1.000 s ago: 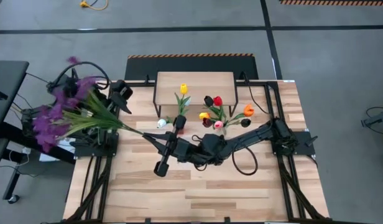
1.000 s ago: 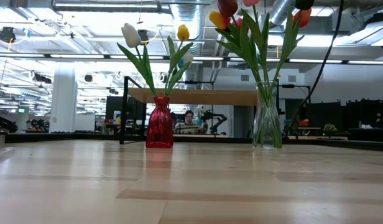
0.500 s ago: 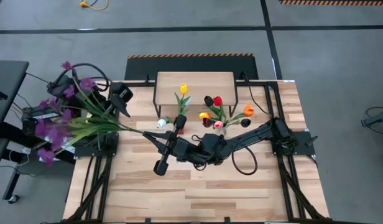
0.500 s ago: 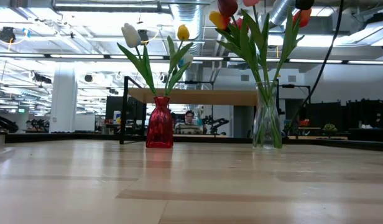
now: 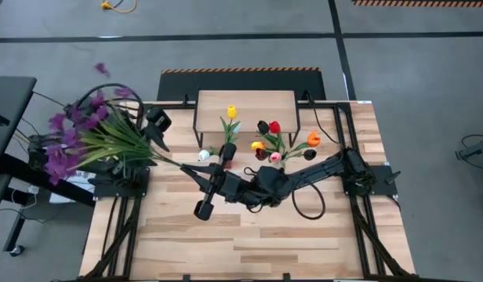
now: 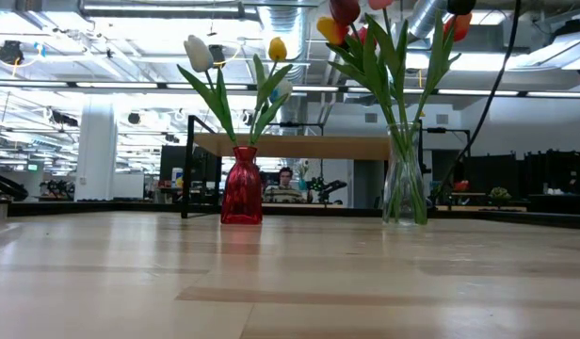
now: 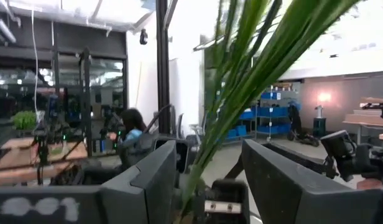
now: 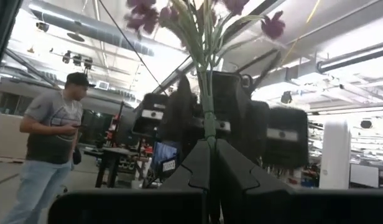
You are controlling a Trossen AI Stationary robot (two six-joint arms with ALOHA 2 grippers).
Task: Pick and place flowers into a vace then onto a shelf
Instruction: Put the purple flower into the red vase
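Observation:
A bunch of small purple blossoms (image 5: pixel 69 137) with long green leaves hangs in the air over the table's left edge. Its stem (image 5: pixel 175 165) slants toward my right gripper (image 5: pixel 196 174), which is shut on it. My left gripper (image 7: pixel 210 149) is at the left edge. It is open, with the leafy stems (image 7: pixel 232 93) passing between its fingers. A red vase (image 6: pixel 241 196) with white and yellow tulips and a glass vase (image 6: pixel 404 184) full of tulips stand on the table before the shelf (image 5: pixel 245 106). My right gripper pinches the bunch's bare stem near its lower end (image 8: pixel 208 127) between its two shut fingers. It comes from the table's right, slanting upward, with the fingers along the stem. The bunch is lifted clear and rises past the fingertips to the blossoms (image 8: pixel 179 12). Whether my left gripper's fingers (image 7: pixel 151 180) touch the leaves, I cannot tell.
The right arm (image 5: pixel 304 174) stretches across the table's middle, just in front of both vases. The wide near half of the plank table (image 5: pixel 249 243) lies bare. A person (image 8: pixel 51 137) stands in the room beyond the left side.
The bunch's blossom end has swayed and shaken, ending a little nearer the table's far side, with its blossoms flung about. Its stem end has stayed in my right gripper. Both vases have kept still.

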